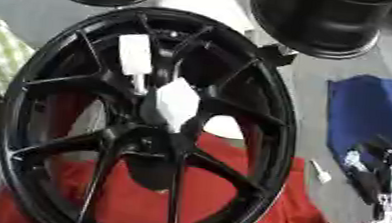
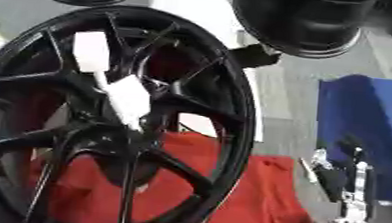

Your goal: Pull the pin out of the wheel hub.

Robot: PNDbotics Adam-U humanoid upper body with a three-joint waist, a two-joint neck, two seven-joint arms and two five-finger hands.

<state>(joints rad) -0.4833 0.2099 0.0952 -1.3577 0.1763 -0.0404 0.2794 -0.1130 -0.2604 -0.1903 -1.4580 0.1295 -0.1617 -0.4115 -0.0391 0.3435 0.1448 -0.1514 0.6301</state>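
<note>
Here I see the black wheel hub (image 1: 146,124) standing over a red cloth (image 1: 253,208), a white pin (image 1: 136,58) still in its spokes. My right robot hand (image 2: 351,186) waits at the lower right; its fingers I cannot tell.

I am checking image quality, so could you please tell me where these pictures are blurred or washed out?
Left eye view: soft throughout; the white pin on the black wheel is blown out, without detail. Right eye view: equally soft; the right robot hand is smeared against the blue cloth, and the spokes are soft but still separate.
</note>
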